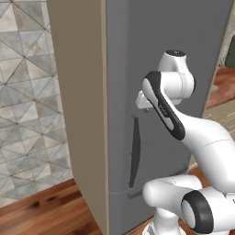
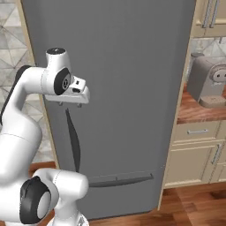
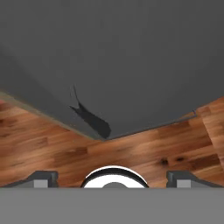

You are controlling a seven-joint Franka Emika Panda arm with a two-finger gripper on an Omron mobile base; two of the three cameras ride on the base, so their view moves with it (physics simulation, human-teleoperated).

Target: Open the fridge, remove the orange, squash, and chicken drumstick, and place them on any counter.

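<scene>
The fridge (image 2: pixel 132 66) fills the middle of both base views, its grey door shut. A long dark curved handle (image 2: pixel 73 141) runs down the left side of the door. My gripper (image 2: pixel 70 105) hangs just above the top of that handle (image 1: pixel 134 151), pointing down along the door and close to its face. In the hand view the gripper (image 3: pixel 113 178) is open, its two dark fingertips (image 3: pixel 41 177) far apart with nothing between them, and the handle (image 3: pixel 92 119) lies ahead on the door (image 3: pixel 131 52). The orange, squash and chicken drumstick are hidden behind the door. The counter is in view on the right.
A beige panel (image 1: pixel 78 114) flanks the fridge on the left, with a tiled wall (image 1: pixel 27 92) beyond. To the right, a grey coffee machine (image 2: pixel 209 86) stands on a wood top over beige cabinets (image 2: pixel 194 154). A second handle (image 2: pixel 119 180) crosses the lower drawer. Wood floor (image 3: pixel 131 153) lies below.
</scene>
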